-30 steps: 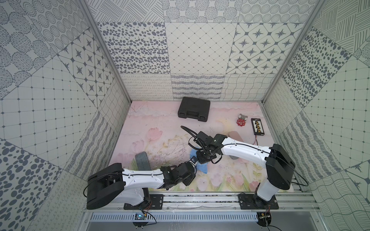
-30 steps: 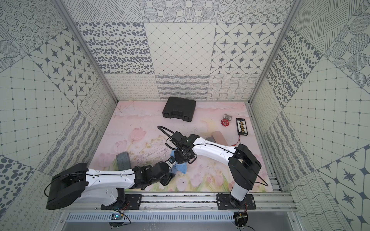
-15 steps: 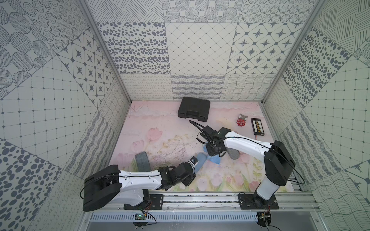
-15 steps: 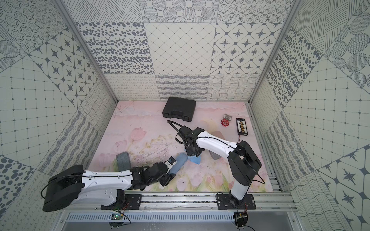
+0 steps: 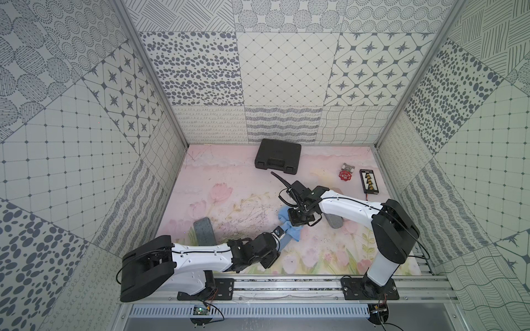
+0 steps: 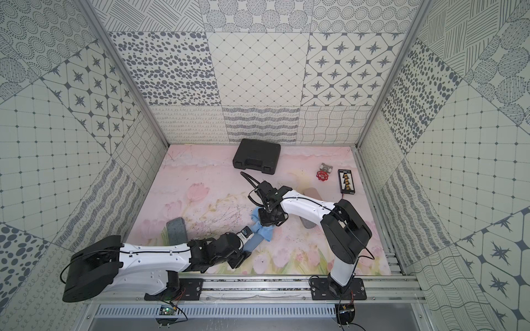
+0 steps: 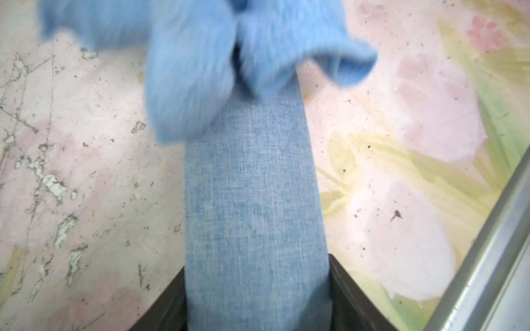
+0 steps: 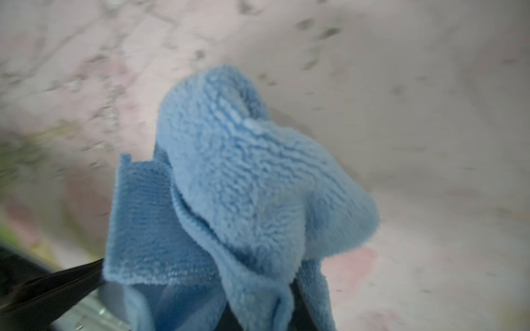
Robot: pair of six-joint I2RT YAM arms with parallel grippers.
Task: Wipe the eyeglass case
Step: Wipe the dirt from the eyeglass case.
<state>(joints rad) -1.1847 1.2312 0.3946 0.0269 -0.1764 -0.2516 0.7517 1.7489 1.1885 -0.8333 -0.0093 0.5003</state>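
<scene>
Two arms work over one floral mat [image 5: 229,183]. The left gripper [image 7: 258,295] has its two dark jaws set partway apart and clamped on the sides of the one blue fabric eyeglass case [image 7: 252,200], gripping its near end. The case reaches straight out from the jaws, above the mat.

The right gripper [image 5: 299,223] is pressed together on the single light-blue microfibre cloth [image 8: 243,186]. Its jaws are mostly buried in the bunched folds. In the left wrist view the cloth drapes over the far end of the case, the end away from the left gripper, and covers it. In both top views the two grippers are near each other, with case and cloth meeting between them.

Two grey felt cases lie flat on the mat. One [image 5: 203,235] is well apart from the left gripper, beside that arm's forearm. The other [image 5: 334,223] is near the right gripper, partly hidden beneath the right forearm.

Beyond the right gripper, toward the back wall, sits one closed black hard case [image 5: 278,156]. Well apart from that gripper, toward the back corner, are one valve with a red handwheel [image 5: 345,174] and, just beside it, one black board with a row of yellow connectors [image 5: 369,181].
</scene>
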